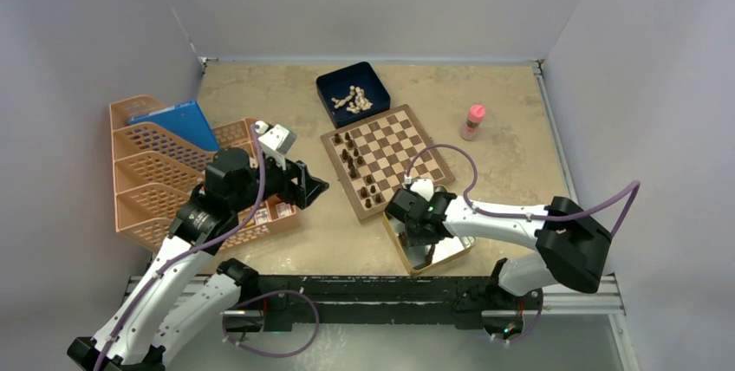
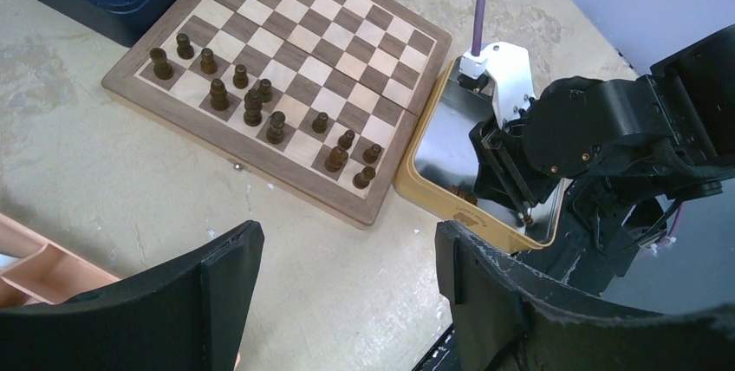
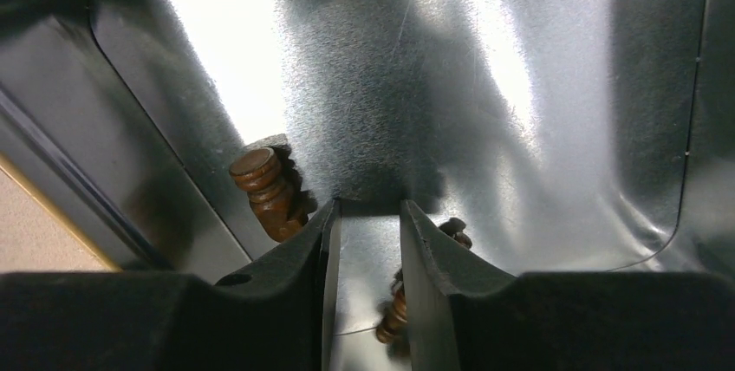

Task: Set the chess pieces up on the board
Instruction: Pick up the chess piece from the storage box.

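The board (image 1: 392, 147) lies mid-table with several dark brown chess pieces (image 1: 355, 163) along its left side, also seen in the left wrist view as pieces (image 2: 251, 107) on the board (image 2: 347, 42). My right gripper (image 3: 369, 208) reaches down into the silver tin (image 3: 485, 85), jaws narrow but open. One dark piece (image 3: 394, 310) lies between them against the right finger; the left finger stands clear of it. Another dark piece (image 3: 264, 189) lies just left of the left finger. My left gripper (image 2: 347, 245) hovers open and empty over bare table.
A dark blue box (image 1: 353, 94) with pale cream chessmen sits behind the board. A pink bottle (image 1: 473, 121) stands at the right. Orange mesh trays (image 1: 165, 172) with a blue folder fill the left side. The tin (image 1: 433, 254) sits near the front edge.
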Robot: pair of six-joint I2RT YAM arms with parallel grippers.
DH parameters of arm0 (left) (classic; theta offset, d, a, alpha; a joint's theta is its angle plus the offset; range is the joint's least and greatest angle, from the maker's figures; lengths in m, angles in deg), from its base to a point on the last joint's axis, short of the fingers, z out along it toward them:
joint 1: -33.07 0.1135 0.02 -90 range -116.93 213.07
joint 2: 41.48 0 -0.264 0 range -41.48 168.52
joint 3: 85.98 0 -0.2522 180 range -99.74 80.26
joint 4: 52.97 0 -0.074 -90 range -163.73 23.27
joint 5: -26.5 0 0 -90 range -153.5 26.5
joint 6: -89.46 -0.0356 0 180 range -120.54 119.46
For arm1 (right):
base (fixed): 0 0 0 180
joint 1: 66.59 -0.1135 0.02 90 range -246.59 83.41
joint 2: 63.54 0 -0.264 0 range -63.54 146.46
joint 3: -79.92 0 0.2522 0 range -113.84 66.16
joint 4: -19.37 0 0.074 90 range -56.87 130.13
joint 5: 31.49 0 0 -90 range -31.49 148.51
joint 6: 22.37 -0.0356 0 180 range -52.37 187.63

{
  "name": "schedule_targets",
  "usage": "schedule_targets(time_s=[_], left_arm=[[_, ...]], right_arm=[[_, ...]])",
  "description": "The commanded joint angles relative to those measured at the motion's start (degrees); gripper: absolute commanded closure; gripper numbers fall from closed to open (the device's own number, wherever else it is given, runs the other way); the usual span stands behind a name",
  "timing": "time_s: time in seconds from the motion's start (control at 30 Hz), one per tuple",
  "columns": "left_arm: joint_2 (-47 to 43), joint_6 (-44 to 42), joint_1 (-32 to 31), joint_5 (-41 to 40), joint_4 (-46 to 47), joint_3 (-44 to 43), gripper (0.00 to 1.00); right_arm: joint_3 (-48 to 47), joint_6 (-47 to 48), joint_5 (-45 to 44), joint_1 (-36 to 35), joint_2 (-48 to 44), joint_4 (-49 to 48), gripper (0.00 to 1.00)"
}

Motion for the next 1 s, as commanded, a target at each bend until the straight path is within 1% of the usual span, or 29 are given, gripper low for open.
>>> schedule_targets(time_s=[0.0,0.27,0.5,0.57,0.63,0.7,0.87,0.97], left_arm=[[-0.3,-0.4,-0.1,1.5,2.9,0.2,0.27],[-0.7,-0.8,-0.1,1.4,2.6,0.3,0.27],[-0.4,-0.7,-0.1,0.8,3.5,0.7,0.28],[-0.3,-0.7,0.0,0.2,3.5,0.9,0.28],[-0.1,-0.6,0.0,-0.2,3.4,0.9,0.28],[0.3,-0.3,-0.1,-0.8,3.3,1.1,0.28],[1.2,0.0,-0.2,-2.3,2.9,1.0,0.28],[1.5,0.4,-0.1,-3.5,3.1,1.0,0.28]], right_arm=[[-1.5,-2.1,-2.0,-0.2,0.1,3.0,0.67],[-5.2,-5.3,-3.4,-0.3,-3.5,1.6,0.65],[-3.6,-3.9,-2.5,0.3,-4.8,-3.6,0.63],[-1.8,-2.4,-1.4,1.5,-5.4,-5.9,0.63],[0.3,0.6,2.6,3.5,-6.4,-11.4,0.63],[1.3,2.3,4.5,4.8,-6.9,-13.4,0.63],[3.5,4.7,6.3,4.8,-7.7,-16.1,0.63],[3.0,5.5,6.5,4.8,-7.0,-16.2,0.64]])
